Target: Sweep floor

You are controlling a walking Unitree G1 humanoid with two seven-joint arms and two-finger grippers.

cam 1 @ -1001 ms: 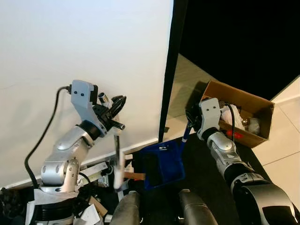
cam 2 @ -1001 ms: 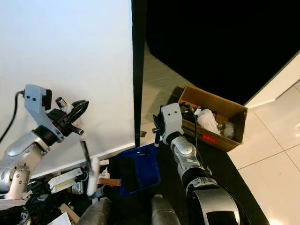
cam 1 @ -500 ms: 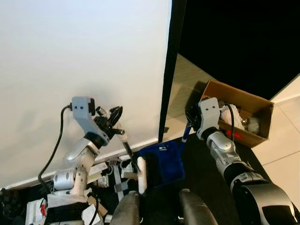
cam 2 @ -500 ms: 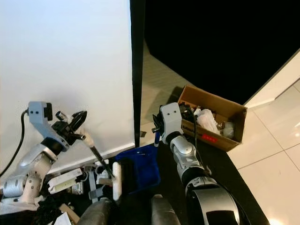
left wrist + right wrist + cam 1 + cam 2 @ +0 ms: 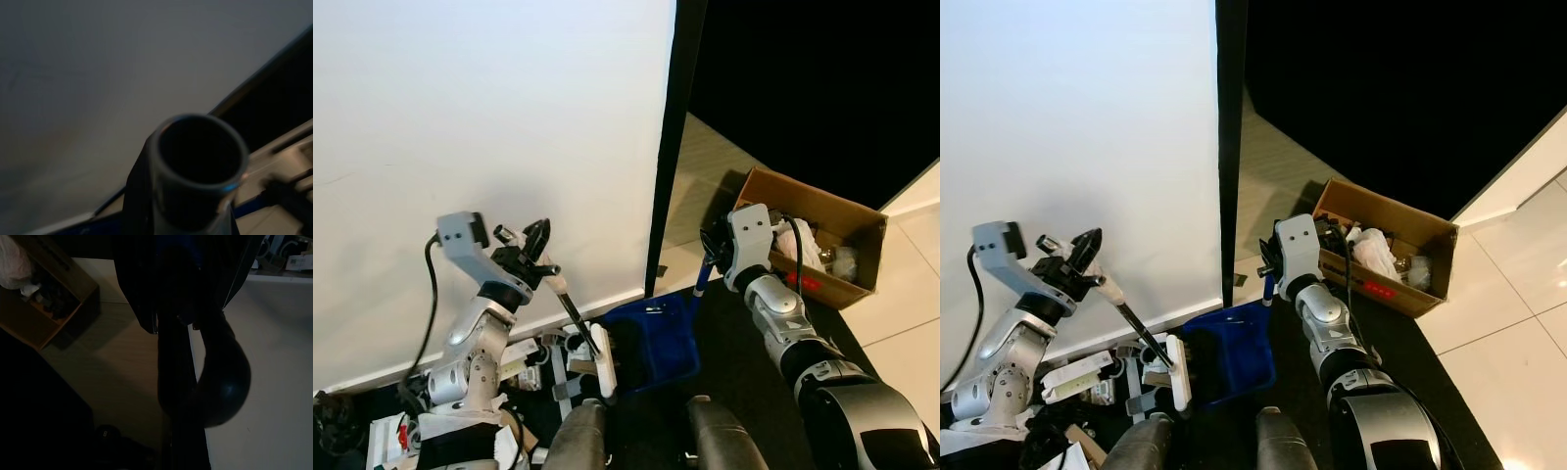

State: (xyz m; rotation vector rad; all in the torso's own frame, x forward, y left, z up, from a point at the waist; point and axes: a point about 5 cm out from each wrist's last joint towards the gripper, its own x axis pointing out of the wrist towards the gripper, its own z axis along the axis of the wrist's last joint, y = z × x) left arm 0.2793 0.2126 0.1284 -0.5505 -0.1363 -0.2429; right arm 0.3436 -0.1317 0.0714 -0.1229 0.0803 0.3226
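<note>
Left eye view: the left hand, at 9 o'clock before the white wall, is clamped on the brush handle, which slants down to a white head touching the open edge of the blue dustpan at 6 o'clock. The right hand, at 3 o'clock, grips the dustpan's upright blue handle. A cardboard box of rubbish stands on the pale floor just behind it, and clutter lies along the wall's foot.

Right eye view: the brush head stands upright against the dustpan's left side.

Left wrist view: the handle's hollow dark end is seen close up against the wall.

Right wrist view: dark fingers close round the handle, with the box beyond.
</note>
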